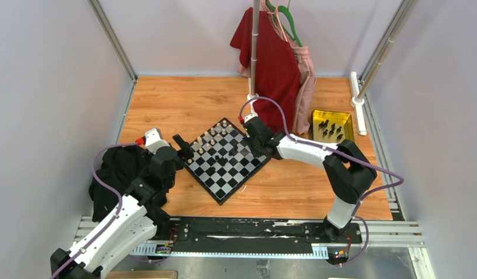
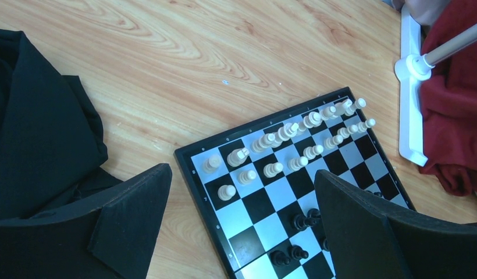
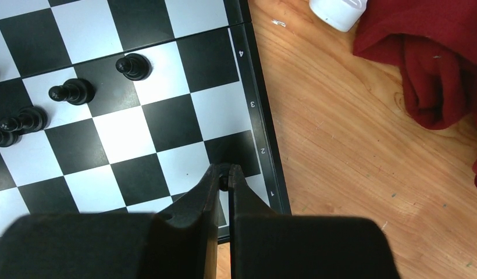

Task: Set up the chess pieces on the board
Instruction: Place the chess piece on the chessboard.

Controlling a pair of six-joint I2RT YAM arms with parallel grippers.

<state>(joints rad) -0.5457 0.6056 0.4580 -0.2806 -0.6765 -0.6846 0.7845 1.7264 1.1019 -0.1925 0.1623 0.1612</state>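
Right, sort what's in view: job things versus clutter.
Job: board; cream pieces; black pieces on the board, in the yellow tray, apparently one in the right hand.
Clutter: red garment; pink garment; black cloth; white stand base.

We see bright, even, diffuse light, seemingly from overhead, with soft shadows. The wrist cameras blur their own near fingers (image 2: 131,215), while the board (image 3: 172,122) is sharp; the table (image 1: 184,99) shows faint sheen.
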